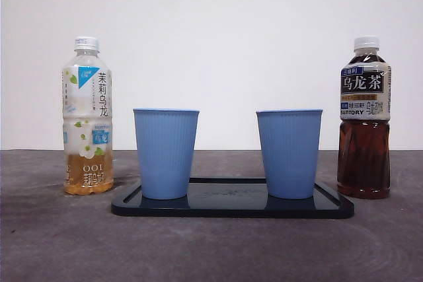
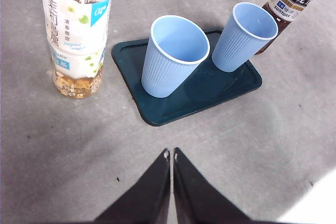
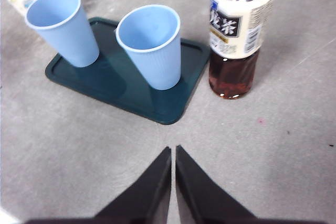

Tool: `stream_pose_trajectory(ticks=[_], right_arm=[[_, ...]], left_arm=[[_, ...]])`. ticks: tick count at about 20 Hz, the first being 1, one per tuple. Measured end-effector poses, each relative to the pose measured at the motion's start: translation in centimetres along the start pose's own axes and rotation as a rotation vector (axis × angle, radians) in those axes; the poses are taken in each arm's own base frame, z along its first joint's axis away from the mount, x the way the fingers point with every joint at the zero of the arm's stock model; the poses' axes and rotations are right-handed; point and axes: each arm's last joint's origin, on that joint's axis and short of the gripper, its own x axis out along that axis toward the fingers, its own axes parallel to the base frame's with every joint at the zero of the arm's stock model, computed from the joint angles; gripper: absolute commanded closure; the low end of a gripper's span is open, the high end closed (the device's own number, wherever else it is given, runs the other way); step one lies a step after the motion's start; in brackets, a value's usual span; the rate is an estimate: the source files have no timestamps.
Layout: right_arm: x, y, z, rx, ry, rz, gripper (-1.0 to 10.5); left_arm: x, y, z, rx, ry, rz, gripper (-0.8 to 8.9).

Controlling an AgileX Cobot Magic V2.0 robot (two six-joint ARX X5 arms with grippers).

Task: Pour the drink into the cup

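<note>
- My left gripper (image 2: 170, 155) hangs over bare table with its two black jaws pressed tip to tip and nothing between them; it looks down at the pale jasmine tea bottle (image 2: 76, 30), so that bottle is the one I judge it would take.
- My right gripper (image 3: 172, 150) is the same: jaws closed together, empty, above the grey table (image 3: 273, 145), facing the dark oolong tea bottle (image 3: 239, 35). Neither arm shows in the front view, which suits two arms held back and waiting.
- Each bottle stands upright on the table just off one short end of the tray (image 1: 231, 208), with its white cap on. I read that layout as one drink per arm, each within its own side's reach.
- The jasmine bottle holds only a low band of amber liquid, while the oolong bottle is filled well up under its label, so the dark one should feel heavier and pour sooner when tipped.
- Two blue ribbed cups stand upright on the tray, apart from each other: one (image 1: 166, 153) nearer the jasmine bottle, the other (image 1: 289, 153) nearer the oolong. Both look empty from above.
- The tray under the cups would catch any spill; no pouring has begun, and I would need to open my jaws before gripping a bottle.
</note>
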Motion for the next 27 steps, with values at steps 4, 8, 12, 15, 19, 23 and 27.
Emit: stream_pose_trajectory(ticks=[4, 8, 12, 15, 19, 23, 27], right_arm=[[0.0, 0.0, 0.0, -0.007, 0.001, 0.004, 7.6], [0.0, 0.0, 0.0, 0.003, -0.001, -0.024, 5.2], [0.0, 0.0, 0.1, 0.021, -0.007, -0.024, 5.2], [0.5, -0.2, 0.2, 0.045, -0.044, -0.015, 5.2], [3.4, -0.8, -0.8, 0.13, -0.11, 0.063, 5.1], [6.6, -1.4, -2.3, 0.229, -0.197, 0.04, 5.1], [9.4, -1.4, -3.4, 0.267, -0.241, -0.009, 5.1]], left_arm=[[0.0, 0.0, 0.0, 0.004, 0.0, 0.0, 5.19], [0.0, 0.0, 0.0, 0.006, 0.0, 0.0, 3.67], [0.0, 0.0, 0.0, 0.007, 0.0, 0.0, 3.67], [0.0, 0.0, 0.0, 0.007, 0.0, 0.0, 3.68], [0.0, 0.0, 0.0, 0.007, 0.0, 0.0, 3.68], [0.0, 0.0, 0.0, 0.007, 0.0, 0.0, 3.67], [0.0, 0.0, 0.1, 0.01, -0.005, 0.0, 3.68]])
